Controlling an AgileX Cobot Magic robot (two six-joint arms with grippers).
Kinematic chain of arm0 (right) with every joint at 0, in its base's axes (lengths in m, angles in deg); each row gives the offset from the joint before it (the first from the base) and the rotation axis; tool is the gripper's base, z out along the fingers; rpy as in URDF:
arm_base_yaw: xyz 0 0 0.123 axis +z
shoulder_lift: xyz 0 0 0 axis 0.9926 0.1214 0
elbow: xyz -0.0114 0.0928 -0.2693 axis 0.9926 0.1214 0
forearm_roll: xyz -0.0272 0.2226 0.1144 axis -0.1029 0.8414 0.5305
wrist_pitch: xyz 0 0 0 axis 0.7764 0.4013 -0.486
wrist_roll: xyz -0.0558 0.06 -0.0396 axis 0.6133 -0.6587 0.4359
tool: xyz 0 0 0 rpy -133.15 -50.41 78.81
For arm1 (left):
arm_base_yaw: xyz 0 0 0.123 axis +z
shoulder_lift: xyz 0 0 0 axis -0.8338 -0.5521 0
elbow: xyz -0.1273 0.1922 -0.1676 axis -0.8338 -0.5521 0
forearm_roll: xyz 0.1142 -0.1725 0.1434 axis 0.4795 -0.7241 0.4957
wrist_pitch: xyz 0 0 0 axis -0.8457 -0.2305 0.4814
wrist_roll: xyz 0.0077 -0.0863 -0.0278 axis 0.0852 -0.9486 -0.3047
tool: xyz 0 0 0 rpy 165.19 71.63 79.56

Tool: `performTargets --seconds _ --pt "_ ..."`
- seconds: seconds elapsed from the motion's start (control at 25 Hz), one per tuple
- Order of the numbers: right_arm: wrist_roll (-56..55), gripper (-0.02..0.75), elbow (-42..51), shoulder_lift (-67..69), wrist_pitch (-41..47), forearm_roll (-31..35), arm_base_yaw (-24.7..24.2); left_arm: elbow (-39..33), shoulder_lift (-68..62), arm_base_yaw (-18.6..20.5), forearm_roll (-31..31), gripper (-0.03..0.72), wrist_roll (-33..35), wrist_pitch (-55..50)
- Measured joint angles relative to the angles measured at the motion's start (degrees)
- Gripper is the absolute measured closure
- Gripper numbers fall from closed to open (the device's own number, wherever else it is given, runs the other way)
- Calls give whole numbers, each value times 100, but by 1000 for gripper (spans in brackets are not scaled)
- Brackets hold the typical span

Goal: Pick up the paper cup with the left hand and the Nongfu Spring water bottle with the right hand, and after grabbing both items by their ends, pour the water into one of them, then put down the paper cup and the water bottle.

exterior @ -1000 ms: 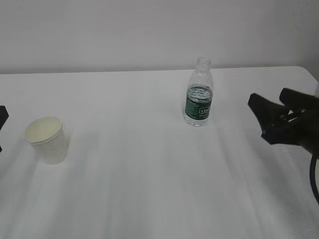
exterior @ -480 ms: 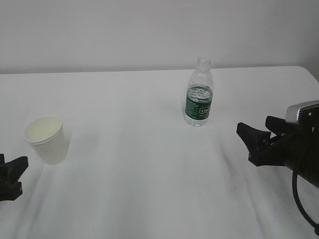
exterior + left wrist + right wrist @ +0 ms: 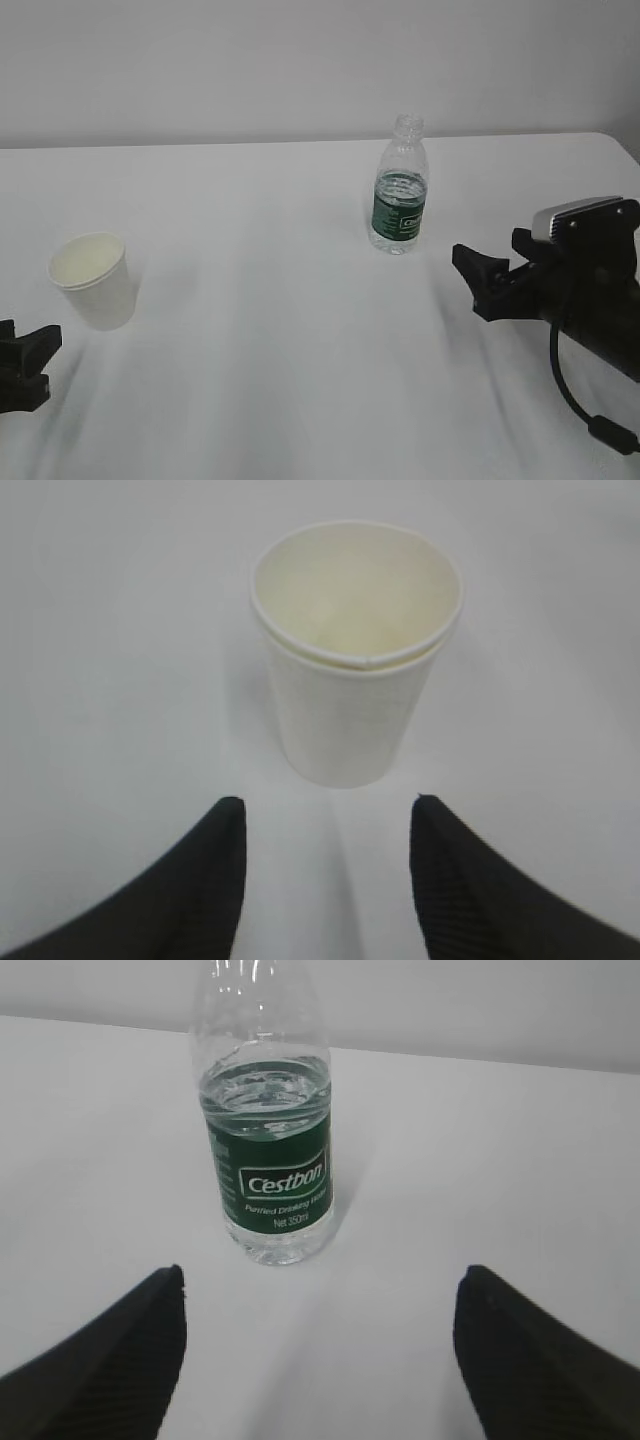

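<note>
Both my grippers are spread and empty. My left hand (image 3: 325,880) faces the upright paper cup (image 3: 355,650) on the table (image 3: 260,300); my right hand (image 3: 320,1355) faces the standing Cestbon water bottle (image 3: 268,1130), part-filled with water (image 3: 265,1090).

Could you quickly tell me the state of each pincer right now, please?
Left pincer: open, empty, just short of the paper cup.
Right pincer: open wide, empty, facing the water bottle.

paper cups: one (image 3: 92,279), left of frame
water bottles: one (image 3: 400,186), upper centre-right
grippers: two, left (image 3: 22,362), right (image 3: 493,276)
tables: one (image 3: 280,380)
</note>
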Motion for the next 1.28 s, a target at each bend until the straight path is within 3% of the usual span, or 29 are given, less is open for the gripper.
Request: performTargets --seconds 0.48,0.76,1.28 --pt "0 97 -755 632 0 -159 0 0 -53 0 0 190 0 0" --pt "0 97 -1200 990 0 -408 0 135 -503 0 0 57 0 22" --pt "0 98 -1493 1052 0 -592 0 537 -848 0 207 45 0 44"
